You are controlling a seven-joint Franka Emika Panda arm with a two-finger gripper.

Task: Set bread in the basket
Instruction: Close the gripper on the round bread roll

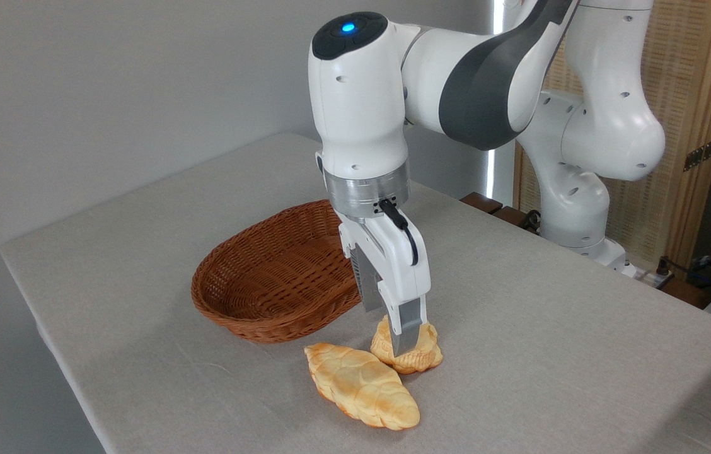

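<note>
**Gripper down over the bun**

On the grey cloth table (551, 328), the bread (421, 354) lies directly under the gripper (407, 340), beside the braided loaf (362, 384). The fingers straddle it; they do not squeeze it yet. The basket (254, 309) lies near, to the left.

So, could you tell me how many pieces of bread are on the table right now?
2. The small round bun sits under the gripper, right of the basket; the longer braided loaf lies in front of it. None appears hidden.
</note>
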